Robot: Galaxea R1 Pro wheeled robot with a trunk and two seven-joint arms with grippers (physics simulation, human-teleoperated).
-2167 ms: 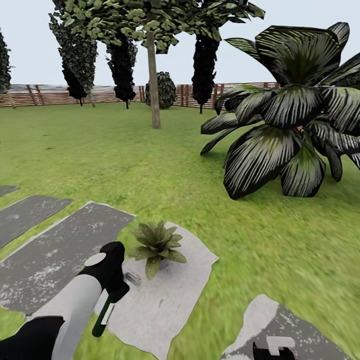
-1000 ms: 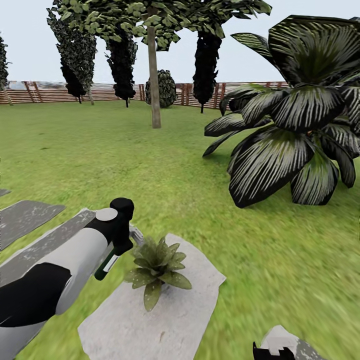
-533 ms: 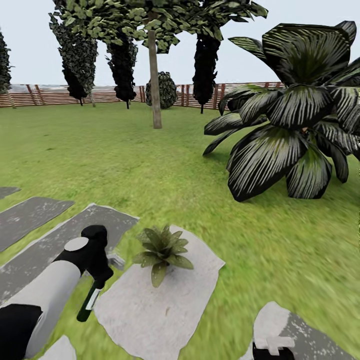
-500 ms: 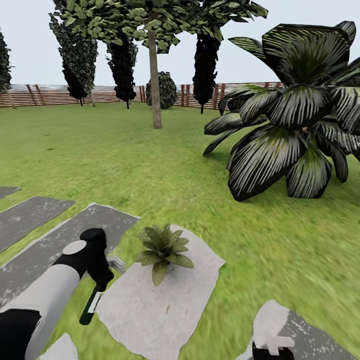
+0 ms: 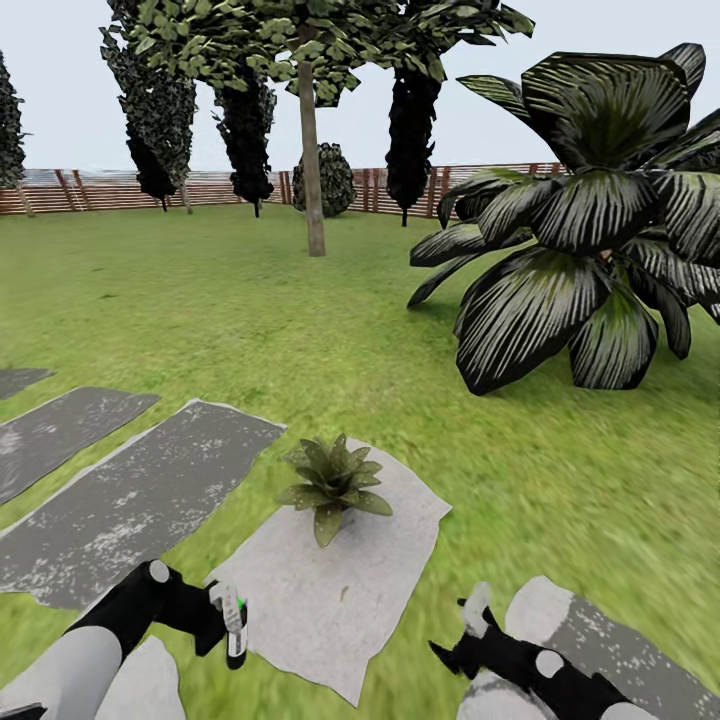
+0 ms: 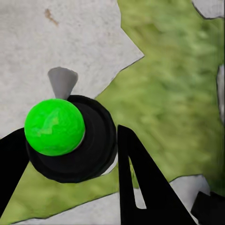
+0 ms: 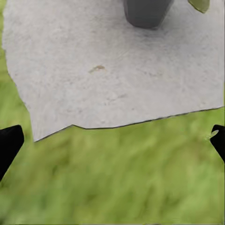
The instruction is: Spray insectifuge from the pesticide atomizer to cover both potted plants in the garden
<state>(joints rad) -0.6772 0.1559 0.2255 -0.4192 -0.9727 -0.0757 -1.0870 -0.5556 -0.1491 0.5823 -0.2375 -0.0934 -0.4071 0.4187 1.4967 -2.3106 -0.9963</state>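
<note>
A potted plant [image 5: 333, 484] sits on a pale stepping stone [image 5: 340, 590] at the lawn's centre, its grey pot mostly hidden under leaves. At seven o'clock, the left gripper [image 5: 226, 622] reaches in low, fingers clamped around the pesticide atomizer [image 5: 235, 630], which hangs upright and partly covered. At five o'clock, the right gripper [image 5: 470, 628] is fully in view; its fingers are spread wide apart.

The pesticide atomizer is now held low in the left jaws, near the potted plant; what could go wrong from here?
1. The pesticide atomizer sits low beside the pale stepping stone, well short of the potted plant, so spray may fall on the stone.
2. In the left wrist view its nozzle points over stone, not leaves.
3. The right gripper, open, is near the stone; it could bump the plant if it advances.
</note>
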